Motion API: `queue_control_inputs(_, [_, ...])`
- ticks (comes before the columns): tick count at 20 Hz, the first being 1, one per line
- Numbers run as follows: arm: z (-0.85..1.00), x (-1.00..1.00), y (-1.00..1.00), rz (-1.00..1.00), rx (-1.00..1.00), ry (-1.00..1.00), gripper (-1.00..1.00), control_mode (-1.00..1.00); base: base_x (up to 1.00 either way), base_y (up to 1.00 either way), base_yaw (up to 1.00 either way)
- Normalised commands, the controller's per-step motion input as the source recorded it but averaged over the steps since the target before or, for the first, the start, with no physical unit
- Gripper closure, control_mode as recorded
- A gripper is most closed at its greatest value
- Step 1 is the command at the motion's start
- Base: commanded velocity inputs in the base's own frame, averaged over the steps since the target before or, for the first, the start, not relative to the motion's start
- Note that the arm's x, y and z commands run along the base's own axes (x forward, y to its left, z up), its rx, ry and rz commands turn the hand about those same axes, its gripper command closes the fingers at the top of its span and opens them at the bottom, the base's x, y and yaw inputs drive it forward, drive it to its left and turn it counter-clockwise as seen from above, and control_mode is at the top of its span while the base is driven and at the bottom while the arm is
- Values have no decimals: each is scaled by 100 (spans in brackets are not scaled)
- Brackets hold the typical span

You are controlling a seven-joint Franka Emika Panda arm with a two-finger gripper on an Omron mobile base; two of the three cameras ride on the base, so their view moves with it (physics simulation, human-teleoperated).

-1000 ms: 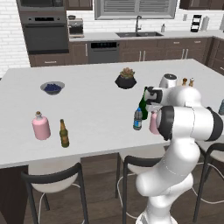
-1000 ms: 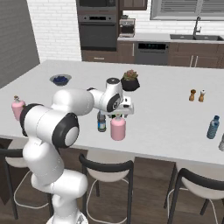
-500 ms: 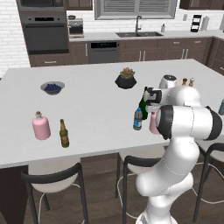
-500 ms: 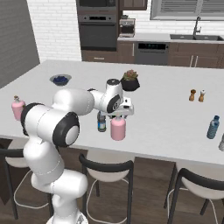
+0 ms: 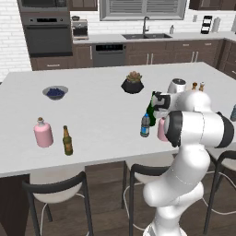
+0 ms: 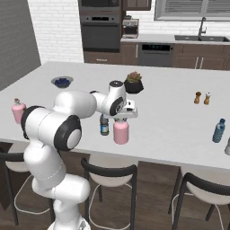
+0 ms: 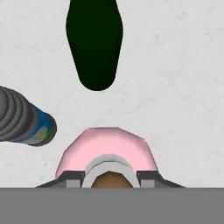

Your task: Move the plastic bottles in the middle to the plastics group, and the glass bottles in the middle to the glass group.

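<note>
Gripper (image 7: 108, 177) has just closed on the middle pink flask (image 7: 107, 151) neck — ready to lift toward the glass group (image 5: 44, 132).

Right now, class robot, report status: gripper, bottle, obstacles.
Gripper shut on pink flask at its neck. Flask upright on counter. Water bottle and green wine bottle stand close beside it.
</note>
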Motion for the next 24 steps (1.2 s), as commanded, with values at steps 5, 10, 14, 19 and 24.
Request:
queue_control_inputs(5, [2, -29, 0, 0, 0, 0, 100, -100, 0, 0, 0])
queue_control_inputs(10, [20, -44, 0, 0, 0, -2, 100, -100, 0, 0, 0])
queue_control_inputs(14, [10, -54, 30, 0, 0, -5, 100, -100, 0, 0, 0])
queue_control_inputs(19, [2, -61, 54, 0, 0, -3, 100, -100, 0, 0, 0])
queue_control_inputs(24, [10, -46, 79, 2, 1, -5, 100, -100, 0, 0, 0])
